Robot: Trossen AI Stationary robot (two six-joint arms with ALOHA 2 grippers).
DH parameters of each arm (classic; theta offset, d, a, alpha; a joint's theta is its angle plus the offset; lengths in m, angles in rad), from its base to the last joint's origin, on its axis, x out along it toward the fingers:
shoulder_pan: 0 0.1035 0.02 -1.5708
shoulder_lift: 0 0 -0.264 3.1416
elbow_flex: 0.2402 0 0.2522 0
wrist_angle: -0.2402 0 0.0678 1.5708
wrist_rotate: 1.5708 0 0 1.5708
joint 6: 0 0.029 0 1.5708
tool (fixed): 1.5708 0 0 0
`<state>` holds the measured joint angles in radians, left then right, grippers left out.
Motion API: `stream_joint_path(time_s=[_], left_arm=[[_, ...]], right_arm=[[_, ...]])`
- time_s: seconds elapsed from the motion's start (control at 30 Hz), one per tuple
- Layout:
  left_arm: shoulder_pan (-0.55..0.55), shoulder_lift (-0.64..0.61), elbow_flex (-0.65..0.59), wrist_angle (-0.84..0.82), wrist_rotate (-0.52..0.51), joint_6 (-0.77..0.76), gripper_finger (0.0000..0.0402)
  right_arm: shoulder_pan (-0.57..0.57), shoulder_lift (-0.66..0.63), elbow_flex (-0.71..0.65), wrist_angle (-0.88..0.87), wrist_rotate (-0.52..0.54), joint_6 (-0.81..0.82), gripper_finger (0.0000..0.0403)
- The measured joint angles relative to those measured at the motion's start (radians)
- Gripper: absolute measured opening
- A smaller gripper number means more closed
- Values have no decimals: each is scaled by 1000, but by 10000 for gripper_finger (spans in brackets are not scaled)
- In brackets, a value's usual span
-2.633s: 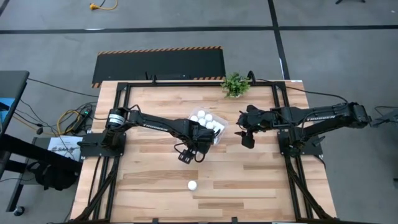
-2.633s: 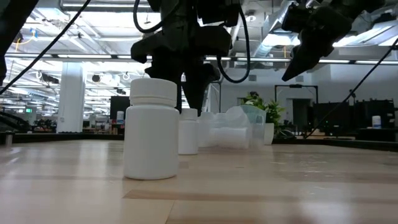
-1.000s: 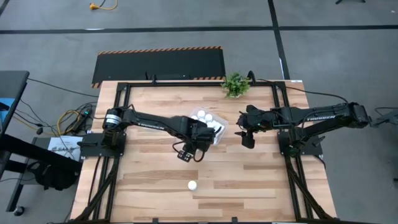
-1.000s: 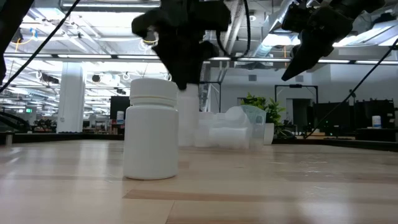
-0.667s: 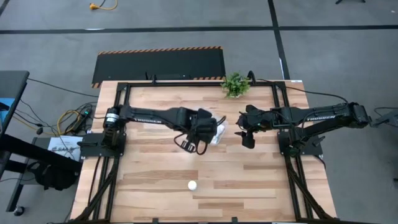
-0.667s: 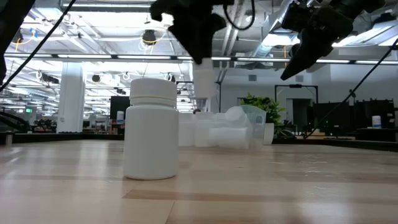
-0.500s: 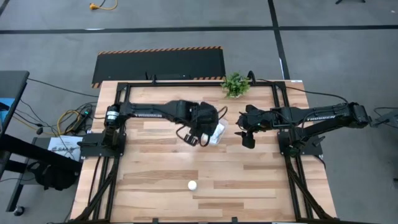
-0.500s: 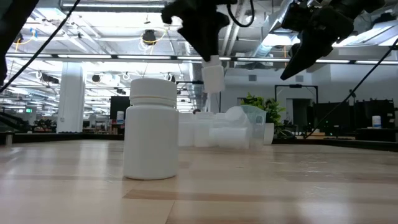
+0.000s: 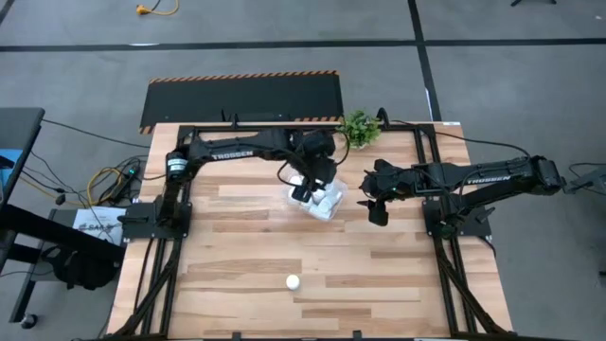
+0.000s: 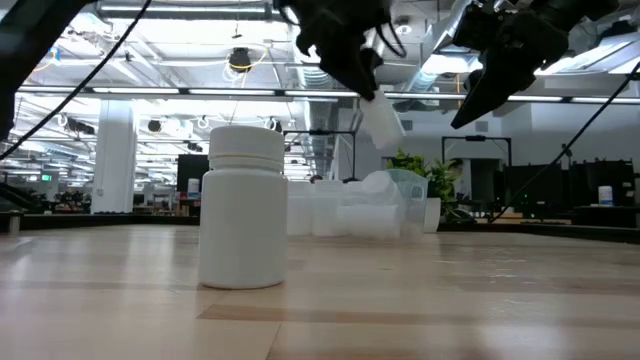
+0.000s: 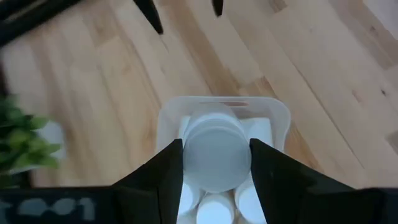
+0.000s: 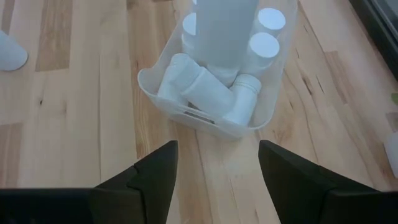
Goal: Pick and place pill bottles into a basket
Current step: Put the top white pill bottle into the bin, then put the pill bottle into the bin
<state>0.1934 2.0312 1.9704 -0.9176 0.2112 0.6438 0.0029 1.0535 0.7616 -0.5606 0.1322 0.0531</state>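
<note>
My left gripper [image 9: 305, 189] is shut on a white pill bottle [image 11: 214, 155] and hovers over the basket [image 9: 333, 210], a clear tub holding several bottles, some upright and some lying down. In the low view the held bottle [image 10: 382, 120] hangs tilted above the basket [image 10: 395, 210]. Another pill bottle [image 9: 294, 282] stands upright on its base near the table's front. My right gripper [image 9: 376, 212] hangs open above the table just right of the basket, nothing between its fingers [image 12: 155, 177]. My left gripper pinches the bottle's round side [image 11: 188, 157] between its two fingers, one on each side. The fingers come from above, slanting down. The bottle is lifted clear, tilted, its free end [image 10: 388, 130] hanging below the fingers over the basket.
A small green potted plant [image 9: 358, 128] stands at the table's far edge, just behind the basket. Black frame rails [image 9: 180, 237] run along the table's left and right sides. Bare wood lies between the basket and the lone bottle.
My left gripper has lifted the bottle off the table by the basket's near side, carried it up and toward the far right, and now holds it over the basket. The bottle has tipped from upright to tilted.
</note>
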Motion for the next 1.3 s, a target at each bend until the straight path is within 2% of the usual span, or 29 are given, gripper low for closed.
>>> stream_joint_path(time_s=[0.13,0.53,0.83,1.3], left_arm=[[22,35,-30,7,47,2,152],[25,98,-33,90,53,30,154],[25,100,-33,106,56,35,157],[25,100,-33,84,55,34,225]], right_arm=[[0,0,0,-6,0,18,218],[-5,0,0,-16,0,26,218],[-5,0,0,-15,0,27,218],[-5,0,0,-15,-1,37,218]])
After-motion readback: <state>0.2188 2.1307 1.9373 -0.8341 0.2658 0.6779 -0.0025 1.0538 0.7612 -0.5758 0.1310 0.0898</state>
